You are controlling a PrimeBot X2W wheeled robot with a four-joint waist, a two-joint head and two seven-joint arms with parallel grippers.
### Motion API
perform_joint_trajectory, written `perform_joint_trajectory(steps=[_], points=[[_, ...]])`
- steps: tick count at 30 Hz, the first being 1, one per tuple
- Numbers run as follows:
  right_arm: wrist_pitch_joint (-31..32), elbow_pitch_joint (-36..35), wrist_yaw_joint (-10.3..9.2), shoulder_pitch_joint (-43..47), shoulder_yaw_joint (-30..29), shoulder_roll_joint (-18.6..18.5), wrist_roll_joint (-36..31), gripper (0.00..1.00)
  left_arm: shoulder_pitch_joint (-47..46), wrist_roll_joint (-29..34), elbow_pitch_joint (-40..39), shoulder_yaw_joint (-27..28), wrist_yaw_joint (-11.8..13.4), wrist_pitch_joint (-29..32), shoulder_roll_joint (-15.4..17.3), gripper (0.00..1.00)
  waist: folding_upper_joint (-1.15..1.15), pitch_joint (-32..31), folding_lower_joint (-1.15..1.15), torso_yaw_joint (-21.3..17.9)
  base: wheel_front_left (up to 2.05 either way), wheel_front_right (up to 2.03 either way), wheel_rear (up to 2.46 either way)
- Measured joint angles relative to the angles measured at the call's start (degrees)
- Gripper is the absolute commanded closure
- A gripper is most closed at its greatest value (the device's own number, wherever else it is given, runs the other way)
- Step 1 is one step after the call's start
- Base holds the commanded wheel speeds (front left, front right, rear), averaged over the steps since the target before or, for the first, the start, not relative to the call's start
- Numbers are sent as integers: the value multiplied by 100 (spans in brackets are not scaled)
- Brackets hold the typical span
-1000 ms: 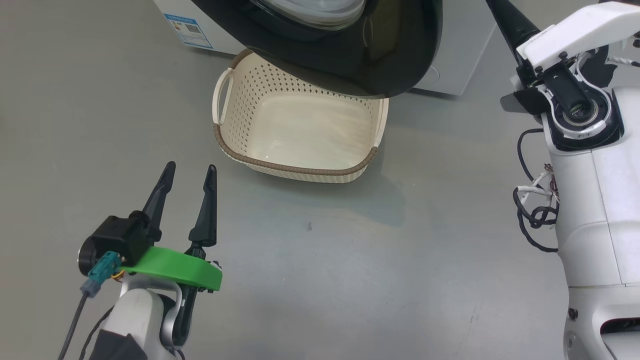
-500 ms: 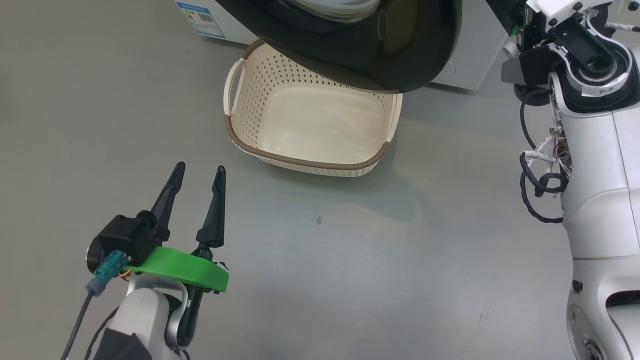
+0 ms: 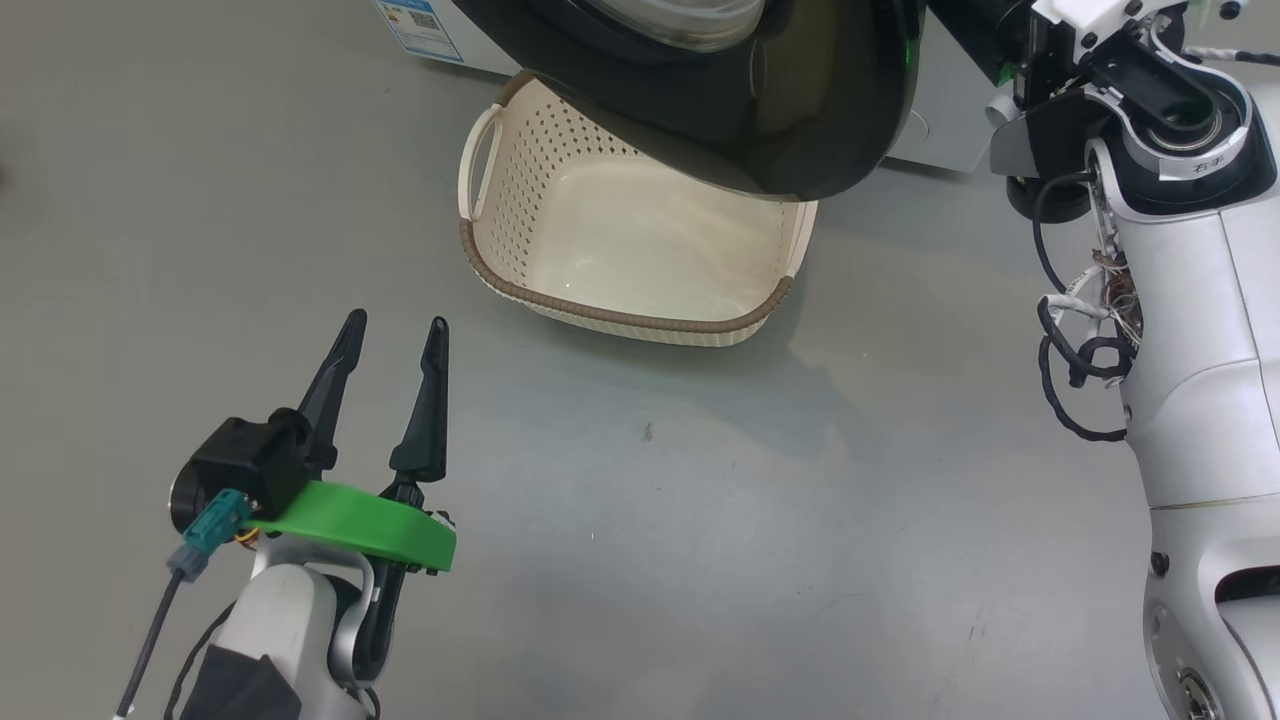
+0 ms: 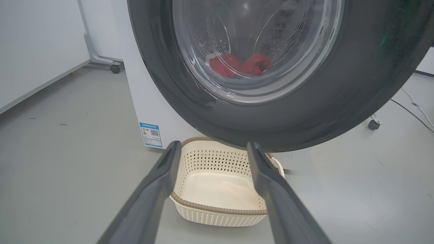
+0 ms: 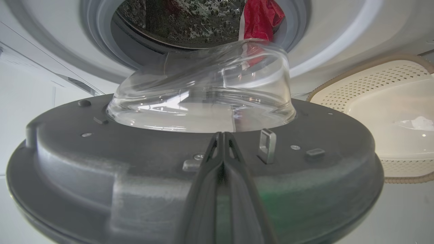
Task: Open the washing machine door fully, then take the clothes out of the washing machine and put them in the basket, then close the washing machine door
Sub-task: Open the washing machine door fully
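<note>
The washing machine door, with its glossy black rim and clear glass bowl, stands partly open over the far side of the basket. In the right wrist view my right gripper is shut, and its tips are at the door's grey inner face beside the metal latch hook. Red clothes lie in the steel drum of the washing machine. They show through the glass as clothes in the left wrist view. My left gripper hangs open and empty, short of the cream basket.
My white right forearm, with loose black cables, fills the right side. Grey floor stretches between me and the basket. A caster and a cable lie on the floor to the machine's right. A white wall panel stands to its left.
The head camera has shifted, sliding the basket and door right and up in the picture. My right arm has reached farther toward the machine. The left gripper stays open.
</note>
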Motion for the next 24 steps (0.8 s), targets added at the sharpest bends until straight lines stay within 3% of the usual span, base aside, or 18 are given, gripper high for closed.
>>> perform_joint_trajectory(steps=[24], points=[[426,442,-57,147,447,14,893,100,-20,9,85,30,49,0,-1,0,0,-309,0,-41,0,0,0]])
